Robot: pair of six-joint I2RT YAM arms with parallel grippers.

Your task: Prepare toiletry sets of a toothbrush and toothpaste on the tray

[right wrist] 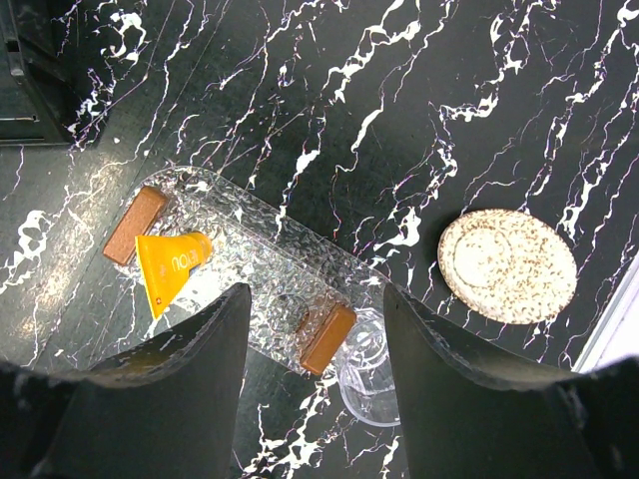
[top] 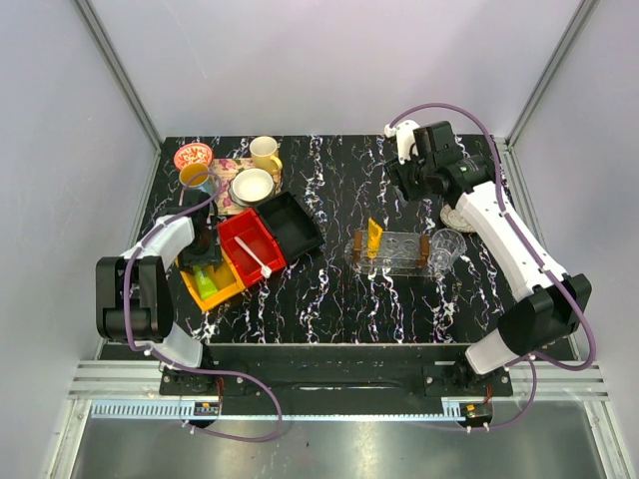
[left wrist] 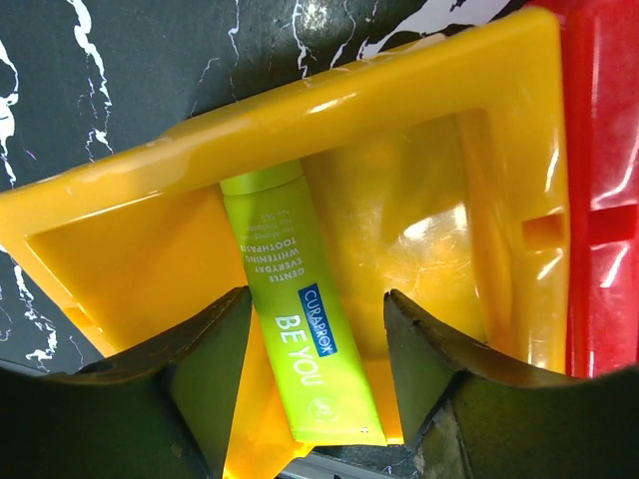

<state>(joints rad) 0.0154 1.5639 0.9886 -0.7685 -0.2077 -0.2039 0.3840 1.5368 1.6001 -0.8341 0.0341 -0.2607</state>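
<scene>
A lime green toothpaste tube (left wrist: 290, 289) lies in a yellow bin (left wrist: 300, 110). My left gripper (left wrist: 318, 299) is low over it and open, one finger on each side of the tube. The left finger is close against it and a gap shows on the right. In the top view the gripper (top: 206, 261) covers part of that bin. A white toothbrush (top: 254, 256) rests in the red bin (top: 240, 232). An orange toothpaste tube (right wrist: 172, 264) stands in the clear rack (top: 394, 251), which sits on the table. My right gripper (right wrist: 315, 289) hangs open and empty above the rack.
A black bin (top: 300, 228) adjoins the red one. A floral tray with cups (top: 225, 175) sits at the back left. A clear glass (right wrist: 364, 384) stands at the rack's right end, and a speckled round coaster (right wrist: 507, 264) lies beyond it.
</scene>
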